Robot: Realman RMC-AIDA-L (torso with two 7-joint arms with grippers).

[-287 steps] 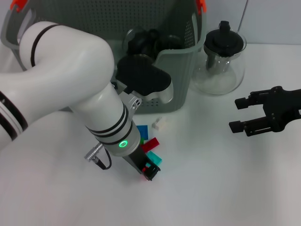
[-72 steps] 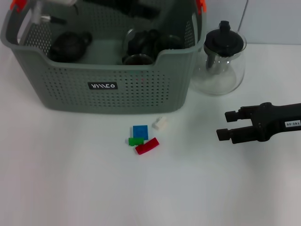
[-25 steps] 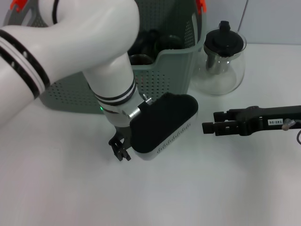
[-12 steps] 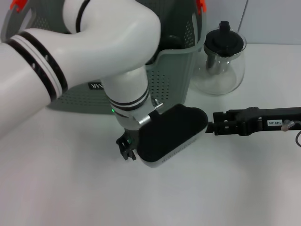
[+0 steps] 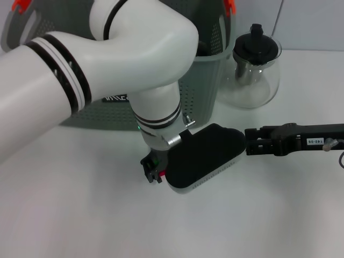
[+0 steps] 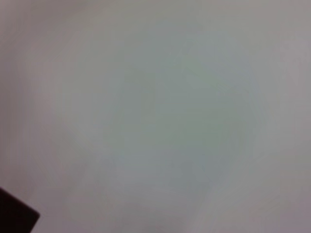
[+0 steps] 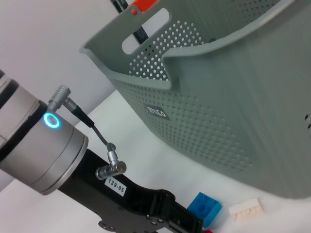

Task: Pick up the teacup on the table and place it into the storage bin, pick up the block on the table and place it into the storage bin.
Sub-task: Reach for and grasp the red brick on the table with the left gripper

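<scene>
Left gripper [image 5: 152, 169] low over the blocks [image 7: 204, 208] before the storage bin [image 5: 207, 80], grip state unclear

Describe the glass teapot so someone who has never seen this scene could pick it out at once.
Start at the storage bin, the large grey-green perforated basket at the back of the white table. Just off its right-hand end stands the glass teapot, upright on the table. It is the only clear, round-bellied vessel in view, topped by a black lid with a knob.
</scene>
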